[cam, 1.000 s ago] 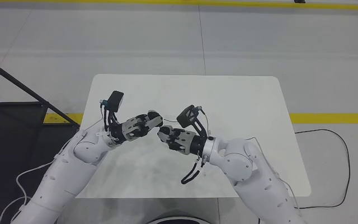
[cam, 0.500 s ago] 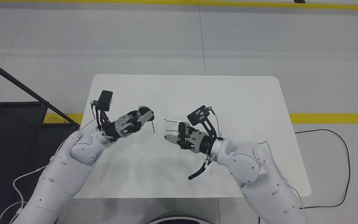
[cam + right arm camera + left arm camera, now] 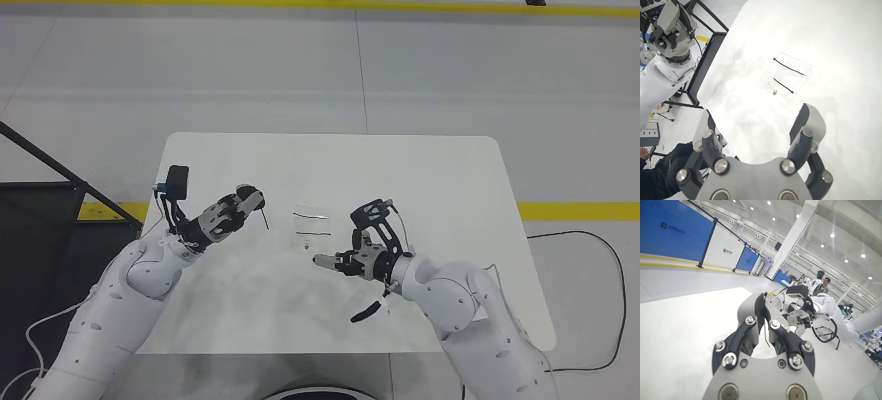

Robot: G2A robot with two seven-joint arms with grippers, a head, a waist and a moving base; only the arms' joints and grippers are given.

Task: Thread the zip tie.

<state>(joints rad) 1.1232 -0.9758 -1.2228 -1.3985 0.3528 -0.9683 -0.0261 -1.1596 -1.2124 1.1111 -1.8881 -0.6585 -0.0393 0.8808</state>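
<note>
Left wrist view: left gripper (image 3: 763,308) pinches zip tie (image 3: 765,330) | right gripper (image 3: 757,117) spread wide

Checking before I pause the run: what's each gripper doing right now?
Left gripper: jaws closed on a zip tie.
Right gripper: jaws open, holding nothing.

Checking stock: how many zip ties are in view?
3. One zip tie is clamped in the left gripper; a longer one and a shorter one lie apart on the table.

White arms (image 3: 125,305); seemingly black-padded grey fingers (image 3: 816,121).
</note>
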